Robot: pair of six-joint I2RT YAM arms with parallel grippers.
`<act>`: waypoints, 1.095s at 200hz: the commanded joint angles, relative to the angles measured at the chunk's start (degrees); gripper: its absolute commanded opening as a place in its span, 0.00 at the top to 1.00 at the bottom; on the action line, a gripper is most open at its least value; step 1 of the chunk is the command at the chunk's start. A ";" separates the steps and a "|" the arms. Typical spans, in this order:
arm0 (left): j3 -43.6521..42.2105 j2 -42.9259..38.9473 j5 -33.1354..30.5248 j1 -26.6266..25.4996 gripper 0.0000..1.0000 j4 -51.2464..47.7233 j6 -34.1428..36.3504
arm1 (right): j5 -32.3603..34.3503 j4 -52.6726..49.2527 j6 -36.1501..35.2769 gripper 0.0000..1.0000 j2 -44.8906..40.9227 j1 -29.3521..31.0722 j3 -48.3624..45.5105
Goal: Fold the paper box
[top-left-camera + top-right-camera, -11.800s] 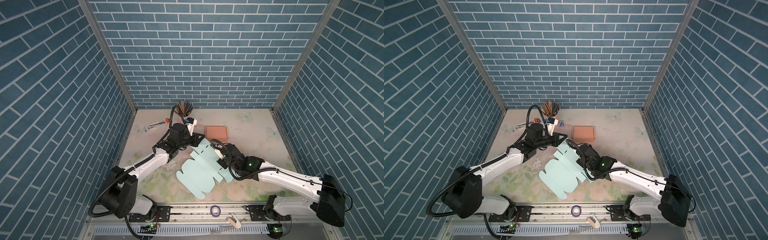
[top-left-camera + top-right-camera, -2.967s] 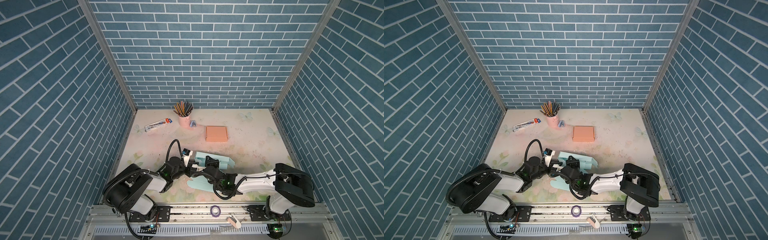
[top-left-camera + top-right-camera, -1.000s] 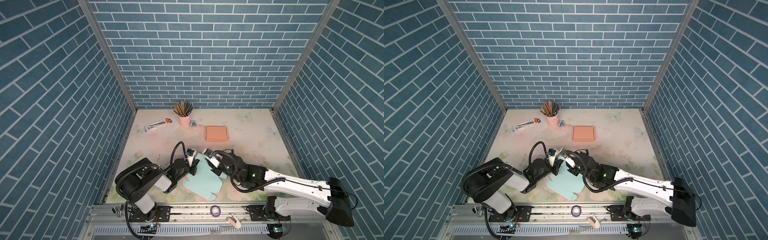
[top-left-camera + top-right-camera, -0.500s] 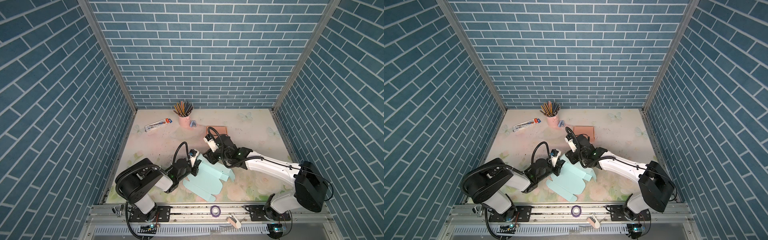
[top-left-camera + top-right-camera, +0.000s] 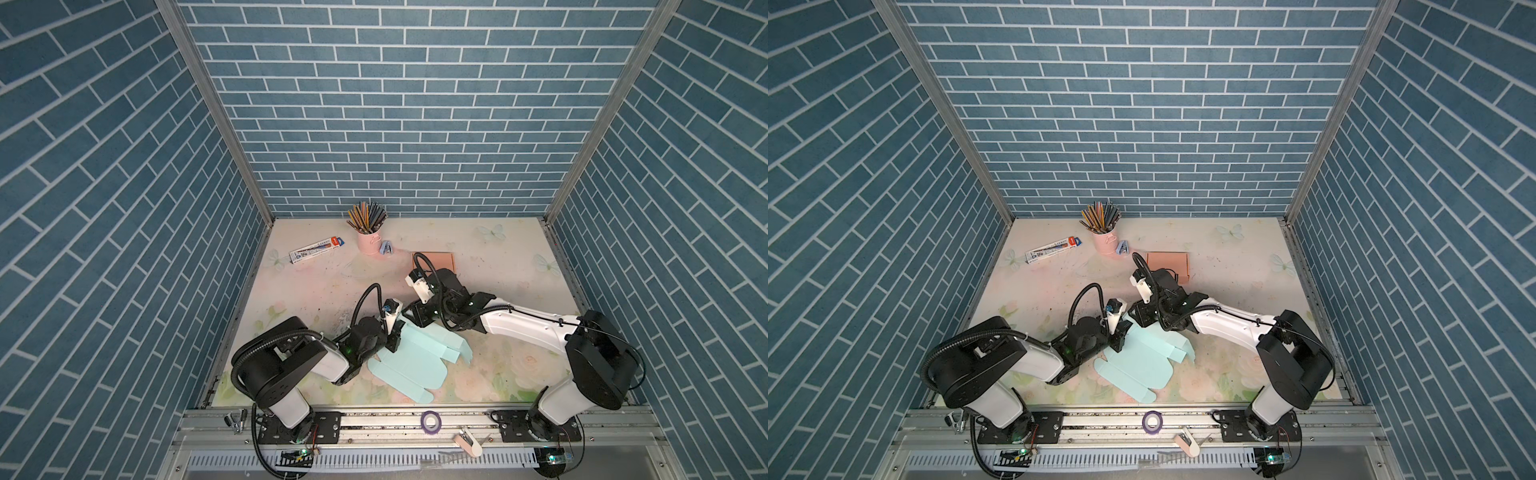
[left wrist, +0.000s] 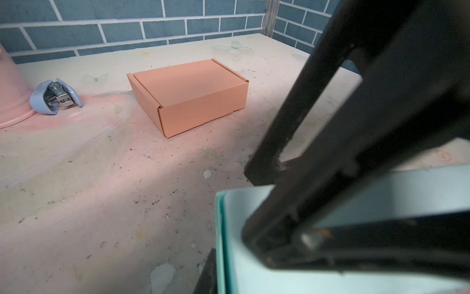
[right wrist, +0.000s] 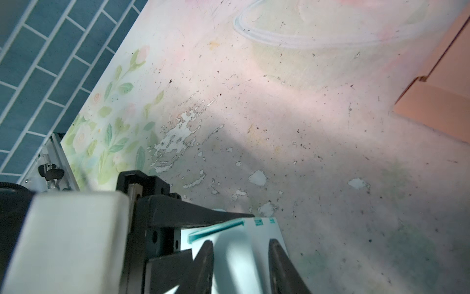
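Here, the mint paper box (image 5: 415,359) lies as a partly folded blank on the floral table (image 5: 498,257), near the front middle. The left gripper (image 5: 392,338) is clamped on the blank's left edge (in the left wrist view the sheet sits between its 2 fingers). The right gripper (image 7: 241,244) hovers over the far corner just beside it, jaws apart, gripping nothing.

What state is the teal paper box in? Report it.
Partly folded: the teal paper box has far flaps turned up, near panels flat.
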 commanded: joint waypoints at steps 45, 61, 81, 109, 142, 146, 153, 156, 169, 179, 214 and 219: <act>0.17 0.60 -6.76 -1.09 0.81 1.78 -2.18 | -1.64 2.53 4.57 0.71 0.42 -0.11 -4.73; 0.14 0.54 -8.14 -1.36 0.81 2.06 -2.56 | -1.74 3.36 5.52 0.71 -0.14 -0.07 -5.76; 0.48 0.53 -9.88 -2.05 0.81 2.06 -2.59 | -1.83 4.73 7.10 0.72 -1.02 -0.02 -7.28; 1.41 0.78 -12.84 -3.20 0.86 1.25 -2.86 | -2.34 7.33 9.90 0.73 -2.18 0.28 -9.68; 1.33 0.88 -15.42 -4.52 0.87 1.78 -3.24 | -1.53 8.31 11.58 0.73 -2.96 1.40 -11.03; 1.37 0.88 -15.62 -4.55 0.87 1.80 -3.28 | -1.36 8.42 11.73 0.74 -2.90 1.43 -11.18; 1.31 0.96 -15.86 -4.69 0.87 1.78 -3.37 | -1.06 8.47 11.88 0.74 -3.06 1.70 -11.36; 1.21 0.99 -15.92 -4.64 0.86 1.87 -3.37 | -0.92 8.52 11.92 0.74 -3.13 1.69 -11.46; 0.96 1.29 -16.20 -4.89 0.84 2.51 -3.59 | -0.39 8.59 12.19 0.74 -3.32 1.75 -11.64; 0.56 1.52 -16.39 -4.89 0.82 3.38 -3.72 | -0.01 8.61 12.41 0.74 -3.49 1.77 -11.87; -0.08 2.50 -17.04 -4.85 0.81 6.02 -4.60 | 1.24 8.77 13.22 0.75 -3.87 2.01 -12.48; 0.03 2.72 -16.88 -4.88 0.81 6.13 -4.56 | 1.40 8.77 13.24 0.75 -3.93 2.08 -12.60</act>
